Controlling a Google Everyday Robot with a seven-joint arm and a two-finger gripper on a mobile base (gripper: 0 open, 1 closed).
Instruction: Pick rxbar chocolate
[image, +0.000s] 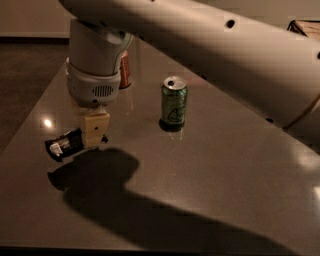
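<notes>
The rxbar chocolate (64, 144) is a slim black wrapped bar with a small white patch, at the left of the grey table (215, 165). Its right end sits under the tan fingers (95, 128) of my gripper (93, 134), which hangs from the white wrist above. The gripper is shut on that end. The bar sticks out to the left, slightly tilted, and its shadow lies apart from it lower on the table, so it looks lifted a little off the surface.
A green soda can (174, 102) stands upright at mid-table, right of the gripper. A red can (125, 71) stands behind the wrist, partly hidden. My white arm spans the top right. A dark wire object (305, 27) is at the far right corner. The table's left edge is near the bar.
</notes>
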